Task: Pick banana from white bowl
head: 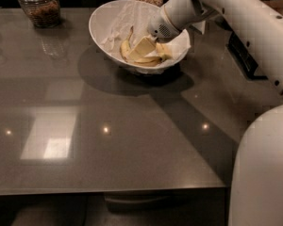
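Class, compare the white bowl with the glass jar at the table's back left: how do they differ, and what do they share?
The bowl is wide, open and opaque white; the jar is narrow and clear. The bowl is far bigger than the jar. The bowl holds a banana on paper, with the gripper inside it at the banana; the jar holds something brown. Both stand on the grey table.

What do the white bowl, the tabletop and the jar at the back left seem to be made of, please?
The white bowl looks like glazed ceramic, perhaps plastic: smooth, glossy rim. The tabletop looks like polished grey stone or laminate: it mirrors lights. The jar looks like clear glass: brown contents show through. The gripper is inside the bowl, at the banana.
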{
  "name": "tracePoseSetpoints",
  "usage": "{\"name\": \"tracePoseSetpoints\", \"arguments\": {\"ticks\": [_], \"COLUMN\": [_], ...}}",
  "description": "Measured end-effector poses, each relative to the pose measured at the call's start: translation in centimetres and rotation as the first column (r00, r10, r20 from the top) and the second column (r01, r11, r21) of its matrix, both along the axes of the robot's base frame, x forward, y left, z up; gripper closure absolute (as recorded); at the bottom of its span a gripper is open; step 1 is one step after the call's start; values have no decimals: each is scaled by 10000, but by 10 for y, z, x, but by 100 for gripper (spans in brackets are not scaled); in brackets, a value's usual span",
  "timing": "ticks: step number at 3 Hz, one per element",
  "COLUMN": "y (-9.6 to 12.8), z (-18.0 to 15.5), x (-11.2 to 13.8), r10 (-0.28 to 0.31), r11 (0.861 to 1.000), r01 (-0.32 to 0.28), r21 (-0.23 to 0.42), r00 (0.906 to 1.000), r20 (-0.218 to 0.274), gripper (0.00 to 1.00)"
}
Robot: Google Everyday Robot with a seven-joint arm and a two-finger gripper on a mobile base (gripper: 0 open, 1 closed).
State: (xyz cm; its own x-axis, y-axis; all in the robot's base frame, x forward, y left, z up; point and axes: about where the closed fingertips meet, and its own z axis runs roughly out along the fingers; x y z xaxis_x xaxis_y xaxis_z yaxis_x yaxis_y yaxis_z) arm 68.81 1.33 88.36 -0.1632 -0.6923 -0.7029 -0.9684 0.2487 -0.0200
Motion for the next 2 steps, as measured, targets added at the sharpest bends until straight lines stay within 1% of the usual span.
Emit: {"name": "tracePoseSetpoints", "arguments": {"ticks": [1, 2], "y": [0, -1], "z": [-13, -23], "x": [6, 14], "r10": [-103, -220], "r11": [9996, 9986], "r01": [96, 201], "r21": [-279, -480], "r00": [9997, 9990], "r20": [-243, -396], "gripper": [40, 40]}}
